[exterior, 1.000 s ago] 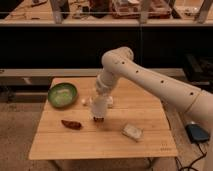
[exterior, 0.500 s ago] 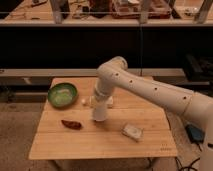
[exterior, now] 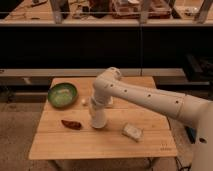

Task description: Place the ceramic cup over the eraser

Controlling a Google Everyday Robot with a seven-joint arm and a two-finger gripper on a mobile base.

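single raised view facing the table [exterior: 100, 142] front-on, hand [exterior: 98, 116] probably mid-frame, moderately far

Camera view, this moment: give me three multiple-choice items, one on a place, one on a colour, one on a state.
1. Where is the green bowl on the table?
A. back left corner
B. front right corner
C. dead centre

2. What colour is the cup under the arm?
A. blue
B. white
C. red

3. How does the cup stand?
A. lying on its side
B. upright on the tabletop
C. lifted well clear of the table

Answers:
1 A, the bowl sits near the far left corner, left of the arm.
2 B, the cup is plain white against the wood.
3 B, it stands upright with its lower end at the tabletop, the pincer directly on top of it. The eraser is visible. A dark reddish object lies left of the cup and a pale packet lies to its right.
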